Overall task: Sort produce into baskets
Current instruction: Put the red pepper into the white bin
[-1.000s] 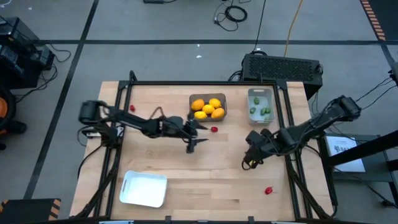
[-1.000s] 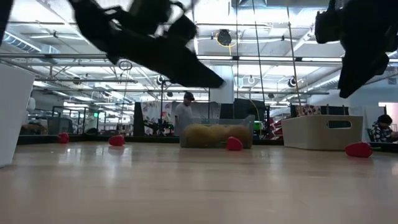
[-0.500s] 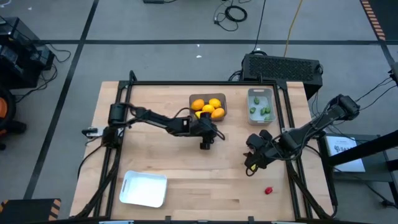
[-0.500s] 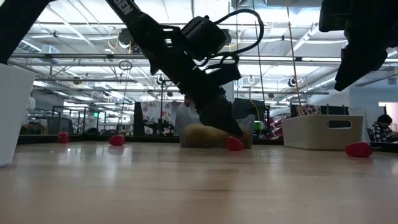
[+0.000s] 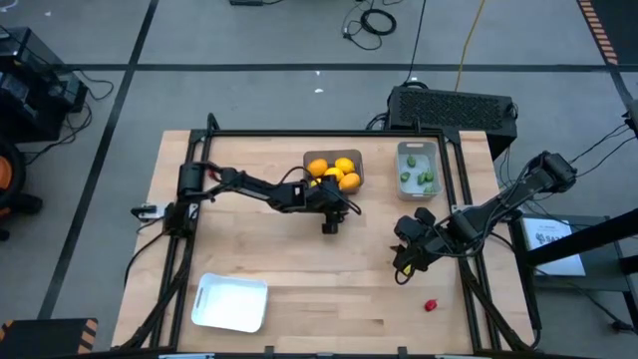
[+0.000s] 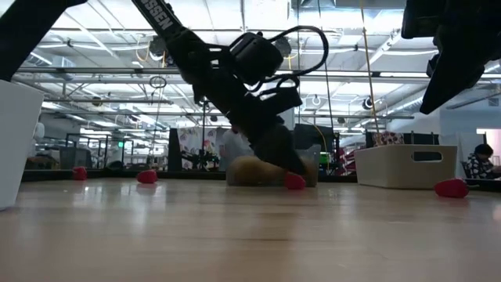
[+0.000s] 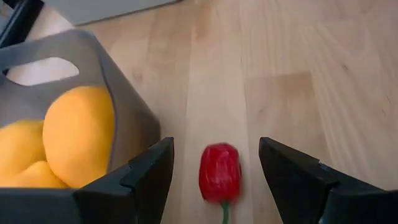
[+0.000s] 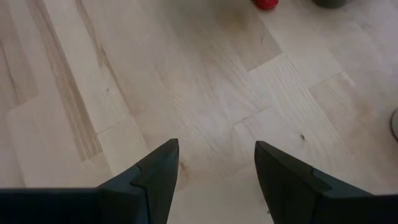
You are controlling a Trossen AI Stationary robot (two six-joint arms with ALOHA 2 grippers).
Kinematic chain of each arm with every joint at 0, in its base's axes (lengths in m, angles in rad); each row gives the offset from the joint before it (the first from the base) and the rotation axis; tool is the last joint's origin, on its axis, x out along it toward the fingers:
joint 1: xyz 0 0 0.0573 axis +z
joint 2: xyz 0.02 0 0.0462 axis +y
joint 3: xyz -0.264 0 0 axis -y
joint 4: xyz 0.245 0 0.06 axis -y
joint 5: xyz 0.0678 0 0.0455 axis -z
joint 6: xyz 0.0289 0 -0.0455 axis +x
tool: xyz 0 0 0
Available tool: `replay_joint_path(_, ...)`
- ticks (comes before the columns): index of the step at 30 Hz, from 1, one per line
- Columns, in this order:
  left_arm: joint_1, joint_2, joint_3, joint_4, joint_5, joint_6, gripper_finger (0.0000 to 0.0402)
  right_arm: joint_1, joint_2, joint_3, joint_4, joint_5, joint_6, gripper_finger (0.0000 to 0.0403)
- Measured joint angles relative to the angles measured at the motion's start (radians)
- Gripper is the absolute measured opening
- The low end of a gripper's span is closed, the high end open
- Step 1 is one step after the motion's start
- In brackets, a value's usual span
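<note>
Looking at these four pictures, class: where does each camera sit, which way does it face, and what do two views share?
High: above the table, looking straight down; both arms show.
Low: at tabletop height, looking level into the room; the left arm shows reaching down.
Left wrist: behind the open left gripper, facing the red pepper beside the dark grey bin.
Right wrist: behind the open right gripper, facing bare wood.
Shared: the pepper appears in the low and left wrist views.
</note>
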Motion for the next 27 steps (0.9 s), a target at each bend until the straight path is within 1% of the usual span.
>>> replay_joint_path(11,0.008,0.045,0.002,0.033,-0.003,-0.015,0.0244,0.000,0.000,0.000,0.005,-0.001,0.000,0.0201)
replay_joint_path(15,0.013,0.065,0.000,0.043,0.016,-0.031,0.0244,0.000,0.000,0.000,0.009,-0.001,0.000,0.0201)
replay_joint_path(27,0.013,0.068,0.001,0.035,0.027,-0.030,0.0244,0.000,0.000,0.000,0.027,-0.001,0.000,0.0201)
